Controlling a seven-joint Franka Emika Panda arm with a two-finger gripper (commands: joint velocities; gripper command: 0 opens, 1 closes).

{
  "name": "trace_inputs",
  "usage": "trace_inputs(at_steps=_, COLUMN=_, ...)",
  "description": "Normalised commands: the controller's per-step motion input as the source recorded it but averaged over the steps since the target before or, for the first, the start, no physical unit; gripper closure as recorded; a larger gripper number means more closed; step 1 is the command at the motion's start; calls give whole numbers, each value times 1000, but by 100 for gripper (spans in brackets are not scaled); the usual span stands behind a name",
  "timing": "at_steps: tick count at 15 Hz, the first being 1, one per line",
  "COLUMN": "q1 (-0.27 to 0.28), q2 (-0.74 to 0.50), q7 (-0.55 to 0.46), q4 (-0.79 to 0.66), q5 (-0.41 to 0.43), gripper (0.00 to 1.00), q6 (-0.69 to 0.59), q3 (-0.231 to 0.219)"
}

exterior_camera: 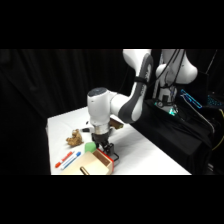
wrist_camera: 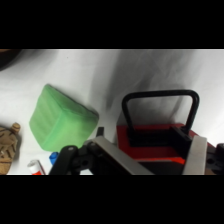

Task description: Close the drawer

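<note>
The small light-wood drawer with red-trimmed front panel and dark loop handle sits pulled out at the table's 6 o'clock edge, unclosed, the gripper spread, fingers straddling its front, push pending.

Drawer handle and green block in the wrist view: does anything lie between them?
No. In the wrist view only bare white table separates the drawer's dark loop handle from the green block.
</note>
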Motion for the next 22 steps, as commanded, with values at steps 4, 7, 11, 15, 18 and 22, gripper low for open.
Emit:
trace_inputs(at_steps=4, q1=124, q2=192, q7=-20, q4=406, q5=-68, gripper=0, q6=-200, q3=-72)
trace_inputs(at_steps=7, q1=142, q2=136, q7=12, q4=357, q5=-94, gripper=0, q6=-190, q3=-82)
trace_inputs(at_steps=11, q1=123, q2=119, q7=15, q4=347, q5=-82, gripper=0, q6=-190, q3=-72)
trace_inputs(at_steps=15, q1=97, q2=92, q7=9, q4=313, q5=-58, gripper=0, q6=-188, q3=-60)
trace_inputs(at_steps=18, q1=89, q2=-30, q7=64, q4=173, q5=-50, gripper=0, q6=-188, q3=-80)
trace_inputs(at_steps=22, q1=43, q2=-177, q7=81, q4=90, q5=24, gripper=0, q6=-327, q3=-62)
